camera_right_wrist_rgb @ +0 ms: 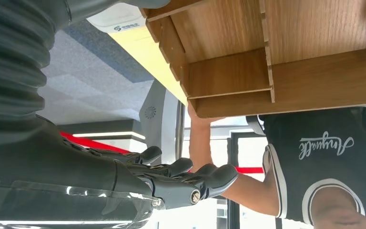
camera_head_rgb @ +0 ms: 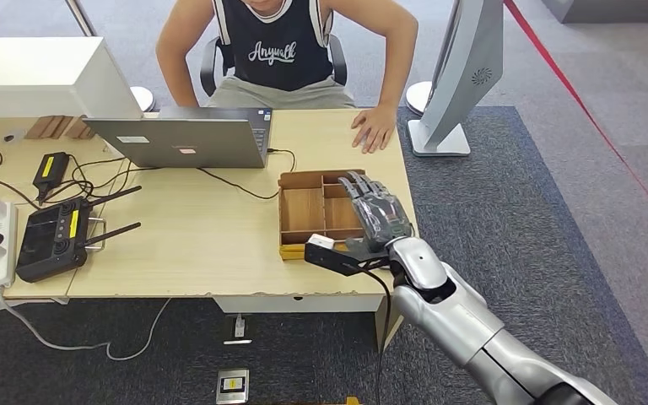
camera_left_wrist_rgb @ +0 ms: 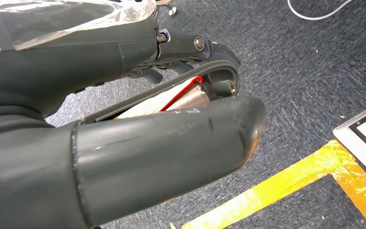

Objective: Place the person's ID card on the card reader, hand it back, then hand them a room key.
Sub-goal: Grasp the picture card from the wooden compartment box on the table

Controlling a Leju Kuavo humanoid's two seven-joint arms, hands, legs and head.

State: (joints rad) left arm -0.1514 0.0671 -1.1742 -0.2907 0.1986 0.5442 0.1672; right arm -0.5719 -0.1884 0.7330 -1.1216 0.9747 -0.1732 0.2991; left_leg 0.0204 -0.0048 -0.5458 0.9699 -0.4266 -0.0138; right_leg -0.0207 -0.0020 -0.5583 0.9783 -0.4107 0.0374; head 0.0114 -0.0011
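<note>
Right hand hovering over the wooden tray at the tabletop's right end

The right hand (camera_head_rgb: 377, 215) is stretched over the right side of the compartmented wooden tray (camera_head_rgb: 302, 211), its fingers (camera_right_wrist_rgb: 205, 179) extended, slightly apart and holding nothing. The tray sits near the right edge of the tabletop (camera_head_rgb: 194, 245), with a white device at its right that may be the card reader, though too little of it shows to tell. Across the tabletop sits a person (camera_head_rgb: 283, 51), one hand (camera_head_rgb: 375, 128) flat on the wood just beyond the tray. A laptop (camera_head_rgb: 181, 139) stands left of the tray and a black controller (camera_head_rgb: 55, 236) lies far left. The left hand (camera_left_wrist_rgb: 124, 143) hangs over the carpet; whether its fingers hold anything I cannot tell. No ID card or room key can be made out.
</note>
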